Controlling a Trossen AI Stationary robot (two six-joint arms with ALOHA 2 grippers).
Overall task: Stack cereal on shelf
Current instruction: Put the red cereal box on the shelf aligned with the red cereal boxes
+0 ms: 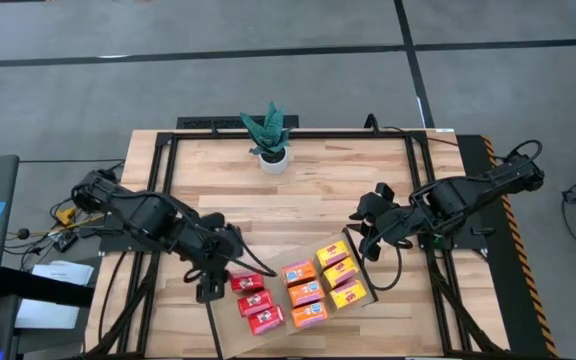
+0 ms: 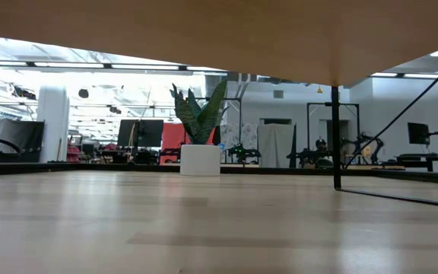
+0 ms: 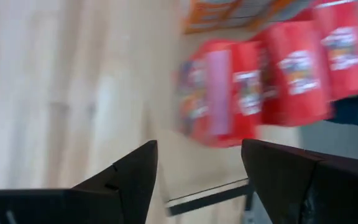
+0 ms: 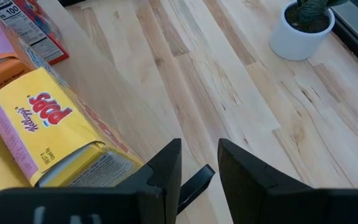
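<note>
The shelf point(image 1: 286, 250) is a light-wood board set slanted above the near part of the table. On it stand the cereal boxes: red ones point(image 1: 253, 300) at the left, orange ones point(image 1: 303, 290) in the middle, yellow ones point(image 1: 340, 272) at the right. My left gripper point(image 1: 223, 265) is open beside the far red box, and the red boxes point(image 3: 229, 93) show in the upper right of its wrist view past the fingers point(image 3: 197, 168). My right gripper point(image 1: 368, 238) hovers at the shelf's far right corner, next to a yellow box point(image 4: 42, 130). Its fingers point(image 4: 199, 165) stand slightly apart over the black rail point(image 4: 196, 182). My right gripper has the shelf's black rail end point(image 4: 196, 182) showing in the narrow gap between its fingers, which come from above and slant down. I cannot tell whether the fingers touch the rail.
A potted plant point(image 1: 270, 140) in a white pot stands at the table's far middle. Black frame bars run along the table's edges point(image 1: 168, 150). In the low view the shelf's underside point(image 2: 204, 30) and a black upright point(image 2: 334, 137) show. Bare wood lies between plant and shelf.
</note>
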